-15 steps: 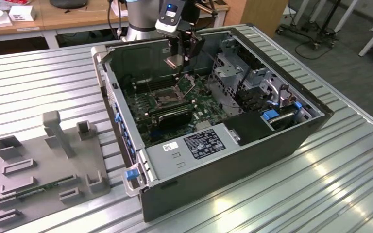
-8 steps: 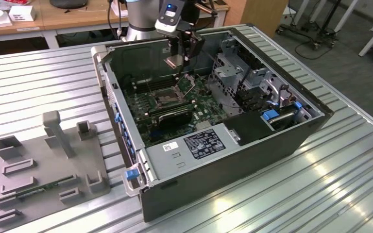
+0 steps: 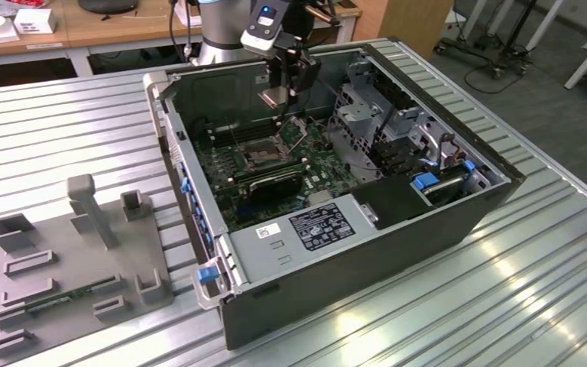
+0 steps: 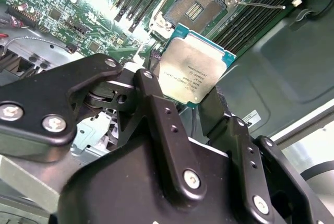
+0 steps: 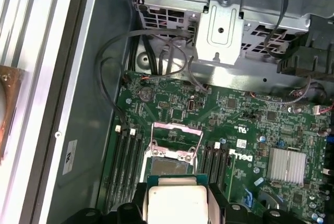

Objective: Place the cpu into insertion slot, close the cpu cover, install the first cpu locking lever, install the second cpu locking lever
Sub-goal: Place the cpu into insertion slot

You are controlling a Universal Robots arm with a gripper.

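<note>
Now 1 end effector (image 4: 183,97) clamped on 1 cpu (image 4: 194,70), abv 1 insertion slot (image 4: 194,6).

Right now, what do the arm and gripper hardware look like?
The arm is made of silvery-grey round segments. The gripper is matte black, its two fingers built from flat linkage bars with rounded ends, fastened by silver screws and pivot pins on a bulky black body.
</note>
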